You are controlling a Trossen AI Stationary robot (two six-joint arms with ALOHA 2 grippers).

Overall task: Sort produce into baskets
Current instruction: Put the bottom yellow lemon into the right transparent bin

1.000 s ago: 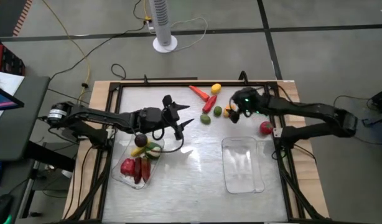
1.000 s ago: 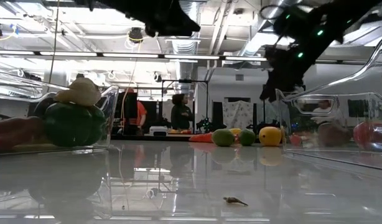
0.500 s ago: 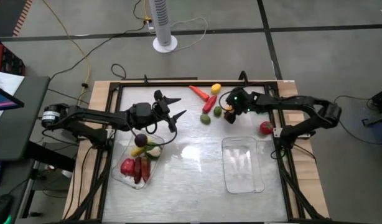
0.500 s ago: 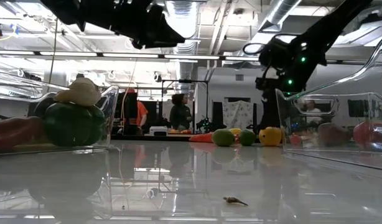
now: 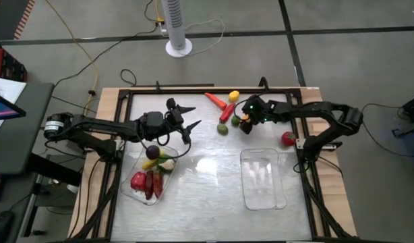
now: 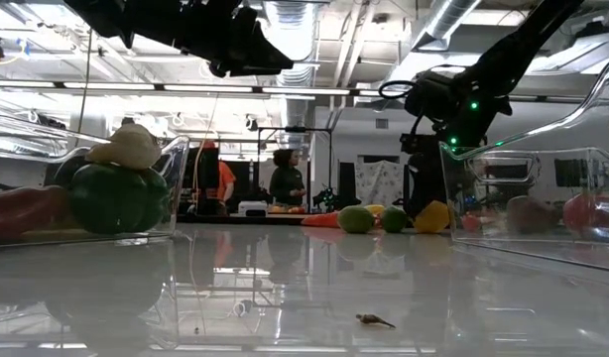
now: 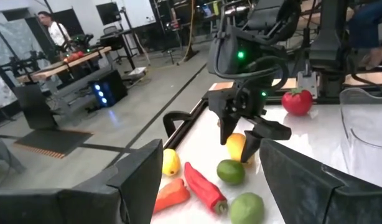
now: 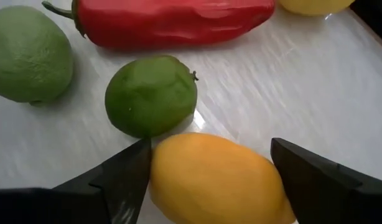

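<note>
Right now a small green lime [image 8: 150,94] lies just beside the orange-yellow fruit [image 8: 216,177], with a red pepper [image 8: 172,22] and a larger green fruit [image 8: 29,53] farther off. The right gripper [image 5: 246,121] has its jaws open around that smooth oval fruit, far on the desk [image 5: 207,169]. The left gripper [image 5: 187,125] hangs with jaws part open and empty, beyond the filled tray [image 5: 129,192]; the other tray [image 5: 264,179] lies to the right.

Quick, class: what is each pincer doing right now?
Left pincer: open, holding nothing.
Right pincer: open, fingers either side of the yellow-orange oval fruit.
</note>
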